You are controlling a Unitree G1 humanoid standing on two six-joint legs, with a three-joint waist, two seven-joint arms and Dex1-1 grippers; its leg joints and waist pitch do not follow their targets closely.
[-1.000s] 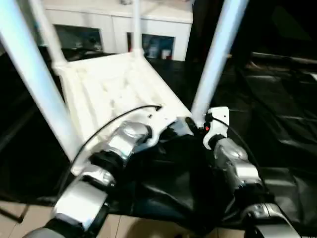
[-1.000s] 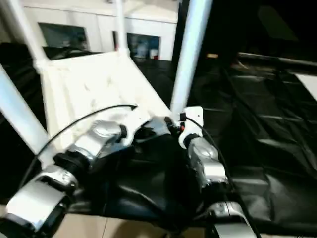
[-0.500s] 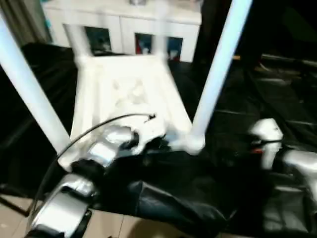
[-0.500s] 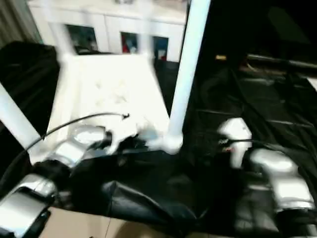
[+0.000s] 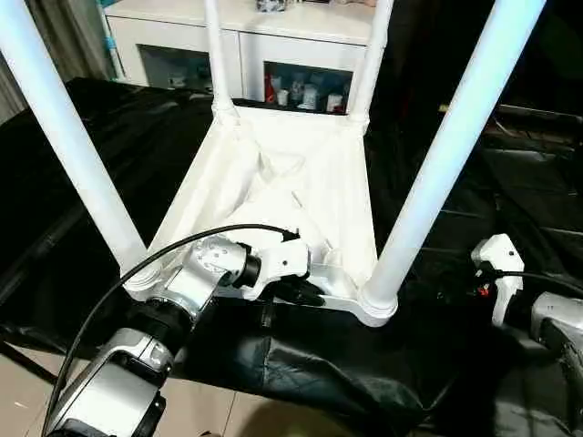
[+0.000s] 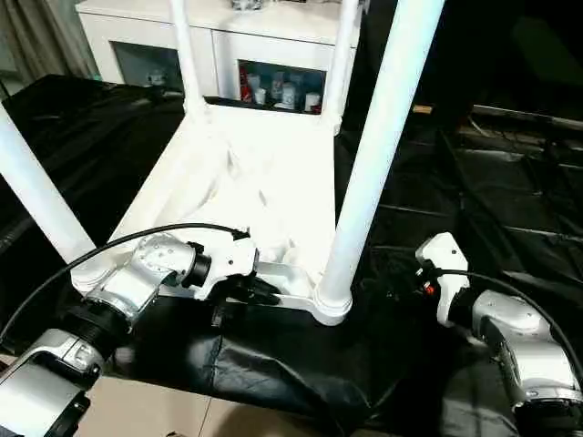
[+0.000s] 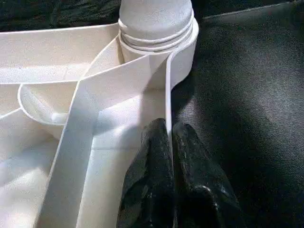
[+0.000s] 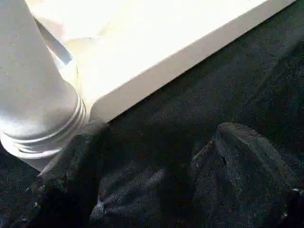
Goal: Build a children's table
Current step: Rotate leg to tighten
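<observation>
Left eye view: the children's table (image 5: 301, 173) lies upside down on the black-draped tabletop (image 5: 109, 137), ribbed underside up, with all four legs standing in their corner sockets. The left gripper (image 5: 296, 293) is at the near rim of the top, between the two near legs. The right gripper (image 5: 492, 273) sits apart on the black cloth, to the right of the near right leg (image 5: 446, 155). With every leg seated, the build looks close to finished; what probably remains is to check the seating and turn the table upright. For that, the pinch on the rim should stay firm, and the free arm should come in low, under the leaning legs.

Right eye view: the white cabinet (image 6: 264, 36) stands behind the tabletop, near the far legs, so any lift or tilt away from the robot has little room. The cable (image 6: 118, 241) looping over the left forearm could snag on the near left leg (image 6: 36, 196). Loose cloth folds (image 6: 273, 373) hang at the near edge.

Left wrist view: the two black fingers (image 7: 156, 156) are clenched on the thin upright rim wall (image 7: 167, 90), one on each side, just short of the corner socket (image 7: 161, 33).

Right wrist view: the right fingers (image 8: 247, 156) are spread wide and hold nothing, above the cloth, near the socket of the near right leg.
</observation>
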